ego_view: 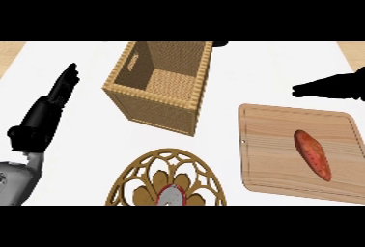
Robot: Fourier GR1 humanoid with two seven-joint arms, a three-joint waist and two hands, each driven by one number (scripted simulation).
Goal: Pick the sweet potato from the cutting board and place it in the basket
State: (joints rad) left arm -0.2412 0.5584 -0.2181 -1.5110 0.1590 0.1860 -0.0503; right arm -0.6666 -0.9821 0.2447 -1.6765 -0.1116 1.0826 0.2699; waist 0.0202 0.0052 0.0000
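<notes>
Orange sweet potato [312, 154] lies on the cutting board [271, 144] (basket [160, 103] alongside). Left hand [50, 108] open, fingers straight; right hand [335, 87] state indeterminate.

The white desk [78, 140] fills the view, with a tan strip showing at its far corners. Toward twelve o'clock a woven basket [158, 103] stands on it, its open top facing up. At about four o'clock a wooden cutting board [274, 159] lies flat. At six o'clock, cut by the near edge, rests a round golden openwork trivet [139, 178]. The three lie apart from each other.
</notes>
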